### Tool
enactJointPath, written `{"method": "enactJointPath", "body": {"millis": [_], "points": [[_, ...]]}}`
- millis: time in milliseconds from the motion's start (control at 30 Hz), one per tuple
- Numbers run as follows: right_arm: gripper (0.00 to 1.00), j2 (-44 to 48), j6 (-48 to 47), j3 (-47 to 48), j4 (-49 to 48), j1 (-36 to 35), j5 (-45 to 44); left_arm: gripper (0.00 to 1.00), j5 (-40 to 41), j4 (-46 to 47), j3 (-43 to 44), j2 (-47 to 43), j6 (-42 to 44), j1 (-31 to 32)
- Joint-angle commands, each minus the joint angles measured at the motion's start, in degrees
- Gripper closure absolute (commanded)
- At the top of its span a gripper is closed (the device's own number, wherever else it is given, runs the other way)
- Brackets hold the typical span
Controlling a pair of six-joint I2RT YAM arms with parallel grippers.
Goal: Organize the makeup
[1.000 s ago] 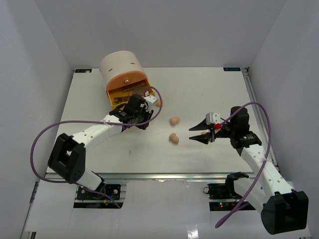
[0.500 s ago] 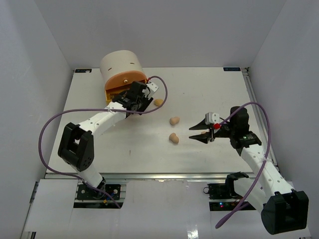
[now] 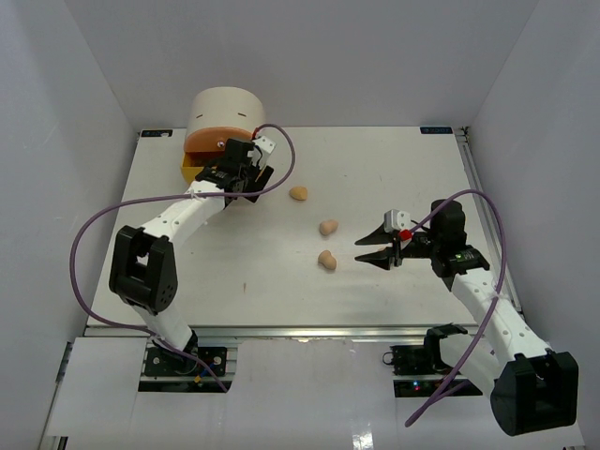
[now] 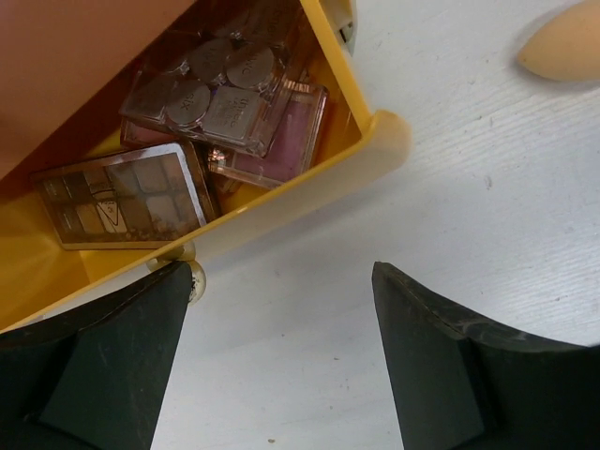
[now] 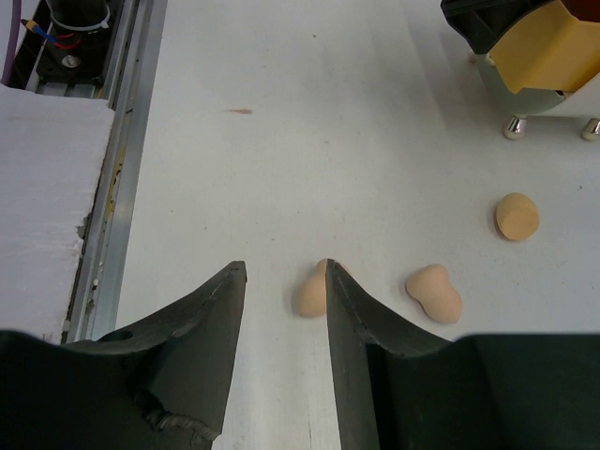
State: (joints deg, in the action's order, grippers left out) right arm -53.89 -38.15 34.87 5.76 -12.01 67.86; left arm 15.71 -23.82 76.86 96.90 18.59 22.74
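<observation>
The left hand (image 4: 281,281) is spread, empty, beside the open drawer (image 4: 309,199); the right hand (image 5: 284,272) is half-spread, empty, facing a sponge (image 5: 310,292). An off-centre pinch could squirt it along the bench (image 3: 394,169).

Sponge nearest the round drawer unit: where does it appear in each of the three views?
Top external: the sponge lies above the centre, right of the drawer unit.
Left wrist: in the top right corner, partly cut off by the edge.
Right wrist: at the right side, the farthest of three there.
Shared landmark: the yellow drawer.
</observation>
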Motion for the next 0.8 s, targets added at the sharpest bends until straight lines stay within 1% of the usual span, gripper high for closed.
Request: {"method": "enactJointPath", "body": {"millis": [0, 167, 333, 700, 767], "points": [[0.54, -0.04, -0.84, 1.43, -1.80, 0.51, 0.38, 0.11, -3.72, 3.61, 4.42, 1.55, -0.64, -1.37], [0.54, -0.08, -0.78, 1.43, -1.80, 0.94, 0.32, 0.11, -7.51, 4.76, 4.94, 2.54, -2.42, -1.95], [0.54, -0.17, -0.70, 1.43, -1.80, 1.09, 0.42, 0.11, -8.19, 5.42, 6.91, 5.29, -3.65, -3.13], [0.54, -0.61, -0.43, 1.52, -1.89, 1.91, 0.70, 0.11, -10.04, 5.90, 16.67, 12.35, -7.45, -4.81], [0.54, -0.69, -0.35, 1.52, -1.89, 2.16, 0.70, 0.11, -11.04, 6.09, 17.31, 12.74, -8.21, -4.92]]}}
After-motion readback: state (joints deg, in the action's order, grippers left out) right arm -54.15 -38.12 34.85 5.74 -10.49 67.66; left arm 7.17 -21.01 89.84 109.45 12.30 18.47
